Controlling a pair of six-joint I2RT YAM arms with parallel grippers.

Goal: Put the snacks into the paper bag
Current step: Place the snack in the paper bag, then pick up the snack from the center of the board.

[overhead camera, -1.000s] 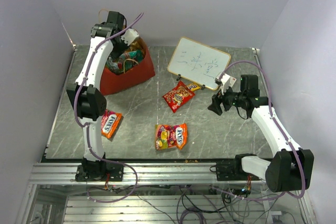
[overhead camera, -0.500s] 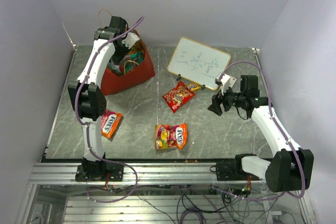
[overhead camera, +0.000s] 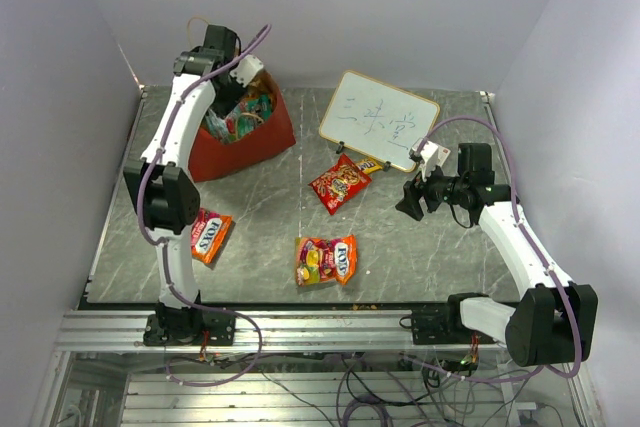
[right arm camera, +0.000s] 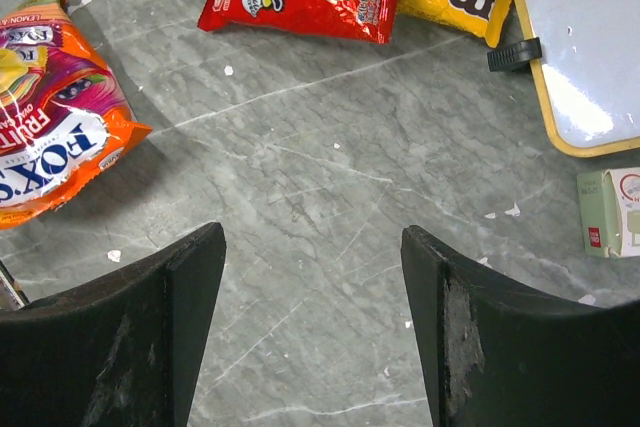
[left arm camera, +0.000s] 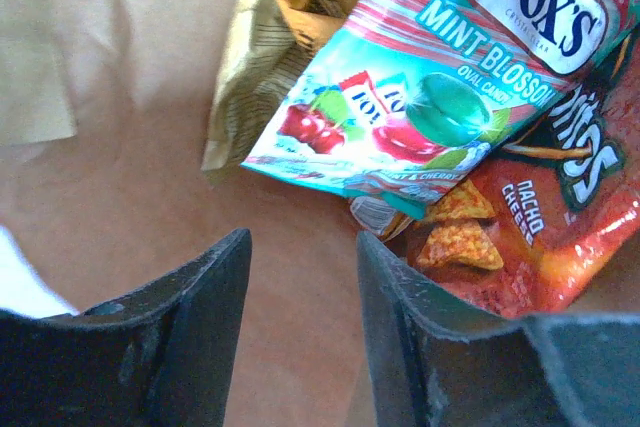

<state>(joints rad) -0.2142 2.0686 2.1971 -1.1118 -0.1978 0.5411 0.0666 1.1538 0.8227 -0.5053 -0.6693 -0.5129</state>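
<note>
The paper bag (overhead camera: 262,137), red outside, stands at the back left. My left gripper (overhead camera: 238,85) reaches into its mouth. In the left wrist view the left gripper (left arm camera: 303,237) is open with nothing between its fingers, over the brown kraft inside (left arm camera: 130,147). A teal Fox's mint packet (left arm camera: 450,87), a Doritos bag (left arm camera: 545,217) and a tan packet (left arm camera: 265,57) lie in the bag. On the table lie a red packet (overhead camera: 340,185), a yellow M&M's pack (overhead camera: 370,165) and two orange Fox's packets (overhead camera: 325,260) (overhead camera: 210,235). My right gripper (right arm camera: 312,229) hangs open over bare table.
A whiteboard (overhead camera: 378,119) with writing leans at the back centre on black feet. A small white box (right arm camera: 612,212) lies beside it, near my right wrist. The grey marble table (overhead camera: 260,217) ends at a metal rail in front.
The left jaws have widened inside the bag's mouth. The right arm has not moved.
</note>
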